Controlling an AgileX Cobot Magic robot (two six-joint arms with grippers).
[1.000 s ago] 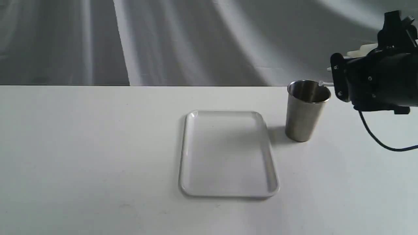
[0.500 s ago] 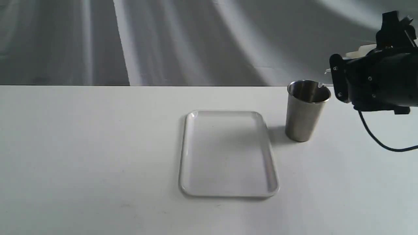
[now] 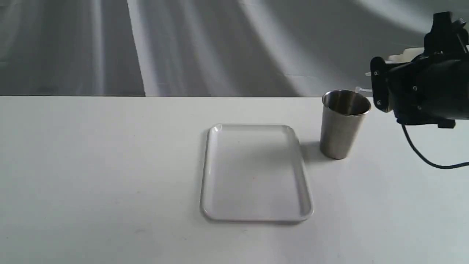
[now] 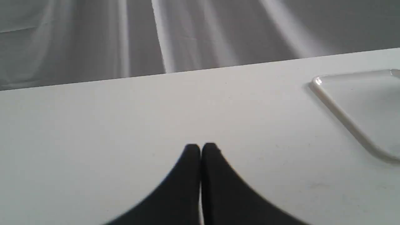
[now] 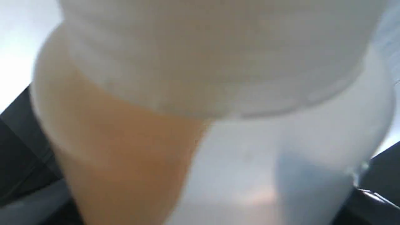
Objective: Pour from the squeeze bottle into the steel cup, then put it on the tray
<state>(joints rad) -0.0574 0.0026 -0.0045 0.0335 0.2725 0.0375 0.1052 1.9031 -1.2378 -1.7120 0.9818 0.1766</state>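
The steel cup (image 3: 342,124) stands upright on the table, right of the tray (image 3: 256,172). My right gripper (image 3: 381,88) hovers beside the cup's rim, shut on the squeeze bottle (image 3: 403,57), which lies tipped towards the cup. Its thin nozzle (image 3: 361,90) sits just over the cup's right rim. In the right wrist view the squeeze bottle (image 5: 218,125) fills the picture, amber liquid (image 5: 125,150) pooled to one side. No stream shows. My left gripper (image 4: 200,147) is shut and holds nothing, well above bare table, with the tray's corner (image 4: 359,103) off to one side.
A white table (image 3: 110,165) carries everything, with a grey draped cloth (image 3: 220,47) behind it. A black cable (image 3: 421,154) hangs from the right arm down towards the table beside the cup.
The right gripper has kept its height, but the nozzle tip has lifted from inside the cup's mouth to just above its rim. Cup, tray and left gripper have not moved.
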